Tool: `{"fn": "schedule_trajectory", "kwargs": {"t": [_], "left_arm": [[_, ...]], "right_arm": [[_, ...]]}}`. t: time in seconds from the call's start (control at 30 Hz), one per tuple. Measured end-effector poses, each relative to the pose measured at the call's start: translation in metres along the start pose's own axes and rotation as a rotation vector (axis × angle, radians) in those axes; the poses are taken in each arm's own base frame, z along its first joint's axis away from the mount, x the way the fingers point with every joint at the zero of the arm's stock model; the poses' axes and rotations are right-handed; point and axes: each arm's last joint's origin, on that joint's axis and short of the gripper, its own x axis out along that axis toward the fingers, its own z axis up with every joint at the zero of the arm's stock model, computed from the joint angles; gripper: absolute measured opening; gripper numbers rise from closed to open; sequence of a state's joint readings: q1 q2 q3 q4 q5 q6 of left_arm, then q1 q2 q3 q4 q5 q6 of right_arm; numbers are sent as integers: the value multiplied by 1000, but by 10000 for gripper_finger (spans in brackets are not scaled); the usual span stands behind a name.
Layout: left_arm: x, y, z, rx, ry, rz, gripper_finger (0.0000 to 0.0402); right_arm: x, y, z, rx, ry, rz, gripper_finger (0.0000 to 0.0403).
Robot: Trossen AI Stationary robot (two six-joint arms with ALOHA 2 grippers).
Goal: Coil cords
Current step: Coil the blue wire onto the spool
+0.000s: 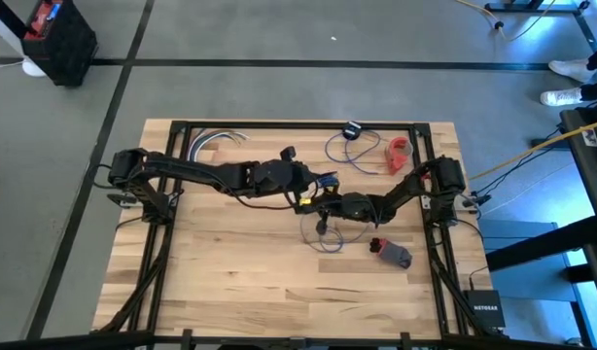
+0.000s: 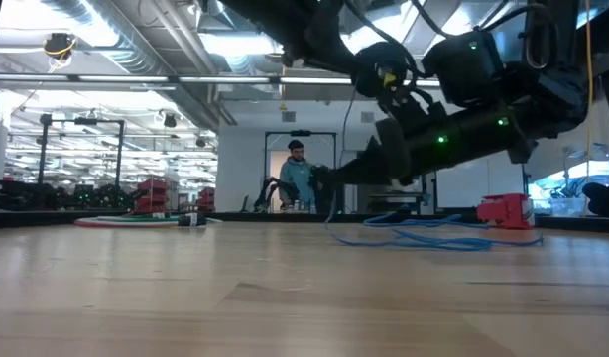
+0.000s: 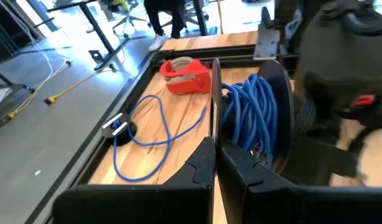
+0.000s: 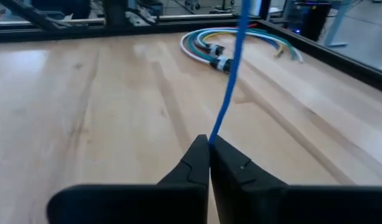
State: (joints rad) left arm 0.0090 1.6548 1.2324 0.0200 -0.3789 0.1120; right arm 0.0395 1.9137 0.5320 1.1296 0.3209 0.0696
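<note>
My two arms are dark, near-black, built of slim tube links joined by bulkier rounded joints. Thick black cabling runs along the left arm (image 1: 196, 175) and the right arm (image 1: 405, 190). On the low camera I see small green lights glowing on the right arm's housings and a bit of yellow at a joint. The left gripper (image 3: 214, 163) has flat, matte black, wedge-shaped fingers with angled facets; the right gripper (image 4: 209, 154) matches. A small yellow tab shows on the housing beside the left wrist camera.
</note>
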Motion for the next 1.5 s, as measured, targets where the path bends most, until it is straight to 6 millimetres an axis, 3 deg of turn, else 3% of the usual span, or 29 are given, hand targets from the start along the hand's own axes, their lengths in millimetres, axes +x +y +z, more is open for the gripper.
{"fn": "schedule_trajectory", "kwargs": {"t": [0.57,0.77,1.2,1.37,1.5], "left_arm": [[-8,-2,-13,170,153,-34,0],[-5,-2,-23,239,244,36,0],[10,5,-35,361,323,275,0],[23,3,-40,412,315,289,0],[25,2,-40,438,310,287,0]], "right_arm": [[-62,-28,10,-106,-42,-306,11],[-74,-31,24,-75,-103,-298,13],[-76,-20,58,121,-232,54,7],[-68,-16,73,111,-246,80,10],[-61,-17,79,60,-208,-5,11]]}}
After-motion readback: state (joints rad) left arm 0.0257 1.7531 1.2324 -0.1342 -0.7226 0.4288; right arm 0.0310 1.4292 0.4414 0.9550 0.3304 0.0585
